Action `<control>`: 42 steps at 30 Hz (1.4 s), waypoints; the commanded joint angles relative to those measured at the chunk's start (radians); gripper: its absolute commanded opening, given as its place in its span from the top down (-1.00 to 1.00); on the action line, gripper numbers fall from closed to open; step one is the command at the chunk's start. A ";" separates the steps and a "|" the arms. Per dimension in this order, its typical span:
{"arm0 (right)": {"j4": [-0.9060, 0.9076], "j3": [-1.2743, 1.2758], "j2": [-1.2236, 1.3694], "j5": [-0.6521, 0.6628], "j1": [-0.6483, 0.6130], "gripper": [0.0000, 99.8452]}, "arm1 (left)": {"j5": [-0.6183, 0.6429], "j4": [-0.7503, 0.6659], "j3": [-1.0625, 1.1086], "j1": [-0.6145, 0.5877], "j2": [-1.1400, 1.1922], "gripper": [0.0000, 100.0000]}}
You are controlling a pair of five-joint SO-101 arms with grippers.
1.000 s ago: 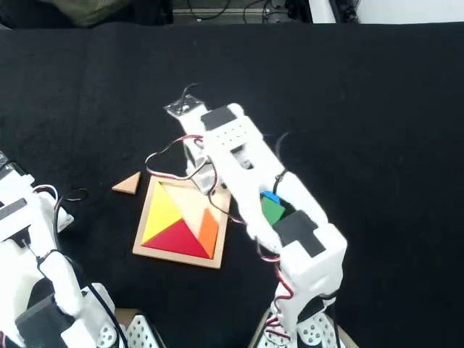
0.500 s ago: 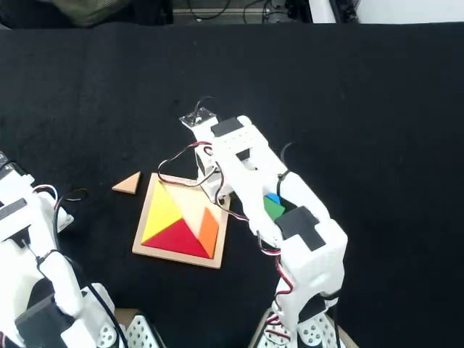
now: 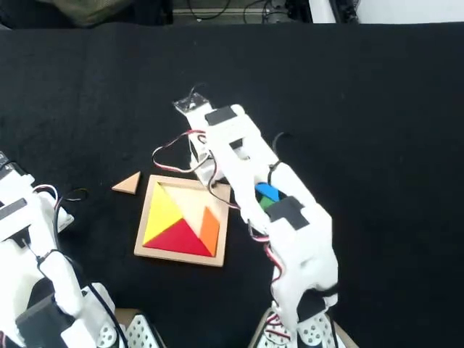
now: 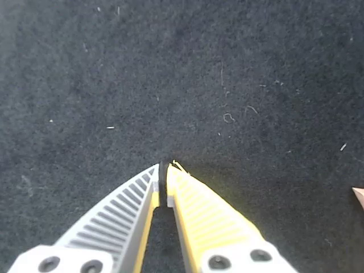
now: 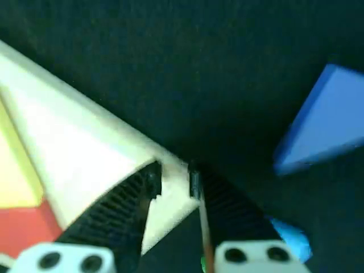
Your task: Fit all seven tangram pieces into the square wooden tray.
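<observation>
The square wooden tray point(image 3: 149, 210) lies left of centre and holds a yellow point(image 3: 162, 212), a red point(image 3: 179, 237) and an orange piece point(image 3: 209, 227). A small tan triangle point(image 3: 128, 183) rests on the cloth by its far left corner. My right gripper point(image 5: 173, 173) sits at the tray's far right corner, its fingers part open at the pale wooden rim point(image 5: 85, 142). Blue point(image 3: 268, 192) and green pieces point(image 3: 266, 204) lie right of the tray, partly under the right arm point(image 3: 246, 174). My left gripper point(image 4: 165, 168) is shut with nothing in it, over bare cloth near the front left.
Black cloth covers the table, with wide bare room at the back and right. The left arm point(image 3: 29, 232) stands at the front left corner. Loose cables point(image 3: 170, 148) hang from the right arm above the tray's far edge.
The right arm swung slightly right and then back left by the tray's far right corner, uncovering more of the blue piece. The tray barely shifted. The left arm stayed still.
</observation>
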 commanded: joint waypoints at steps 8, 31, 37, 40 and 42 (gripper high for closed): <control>0.423 -0.504 -0.193 -0.014 0.066 0.97 | 0.002 -0.066 -0.019 0.099 -0.028 0.94; 0.216 0.320 -0.866 -0.012 0.503 0.98 | -0.985 0.620 -0.785 0.479 0.244 0.66; -0.239 0.806 -0.981 -0.014 0.535 0.98 | -1.108 0.555 -0.627 0.555 0.242 0.91; -0.430 0.957 -1.030 -0.014 0.535 0.98 | -1.105 0.440 -0.561 0.587 0.242 0.91; -0.502 1.007 -1.046 -0.014 0.537 0.98 | -1.043 0.354 -0.507 0.602 0.247 0.83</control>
